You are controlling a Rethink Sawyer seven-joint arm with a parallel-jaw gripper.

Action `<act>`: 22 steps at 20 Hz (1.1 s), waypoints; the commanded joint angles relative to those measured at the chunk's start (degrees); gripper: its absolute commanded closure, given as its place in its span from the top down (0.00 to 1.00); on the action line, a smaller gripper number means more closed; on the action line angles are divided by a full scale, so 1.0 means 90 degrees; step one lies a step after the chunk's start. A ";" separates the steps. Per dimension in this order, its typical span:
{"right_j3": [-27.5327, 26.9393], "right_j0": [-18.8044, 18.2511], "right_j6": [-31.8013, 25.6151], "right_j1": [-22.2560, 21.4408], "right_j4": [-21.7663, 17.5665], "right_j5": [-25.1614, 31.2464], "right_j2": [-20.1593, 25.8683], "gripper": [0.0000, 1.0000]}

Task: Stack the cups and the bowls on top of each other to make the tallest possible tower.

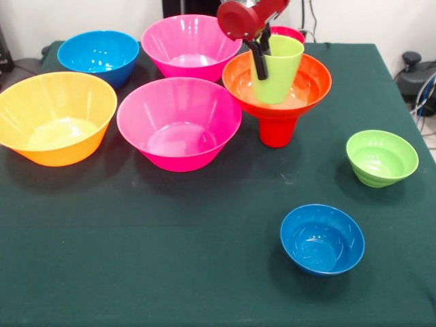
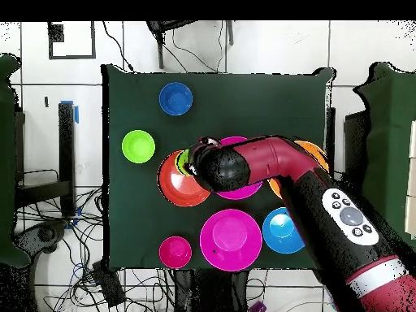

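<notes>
The tower stands at the back right in the front view. Its base is a red cup [image 1: 278, 131], with the wide red-orange bowl [image 1: 303, 85] on top. A lime-green cup [image 1: 279, 71] is held over that bowl, slightly tilted. My gripper [image 1: 261, 56] comes down from above. Its black fingers [image 1: 258, 65] clamp the green cup's left wall at the rim. In the overhead view the arm's head [image 2: 218, 166] hides most of the cup [image 2: 184, 161] over the red-orange bowl [image 2: 175, 185].
Two big pink bowls [image 1: 178, 122] [image 1: 191, 46], a yellow-orange bowl [image 1: 56, 117] and a mid-sized blue bowl [image 1: 99, 56] fill the left half. A small red bowl [image 1: 289, 32] sits behind the tower. A small green bowl [image 1: 381, 157] and a small blue bowl [image 1: 321, 238] are at the right front.
</notes>
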 commanded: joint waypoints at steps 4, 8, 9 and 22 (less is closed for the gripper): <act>0.0679 -0.0237 -0.0033 0.0035 -0.0401 0.0116 -0.0385 0.00; 0.0875 -0.0325 0.0026 0.0042 -0.0387 0.0025 -0.0342 0.00; 0.0931 -0.0343 0.0062 0.0030 -0.0354 0.0017 -0.0316 0.00; 0.1435 -0.0525 0.0318 0.0266 -0.0510 -0.0557 -0.0333 0.00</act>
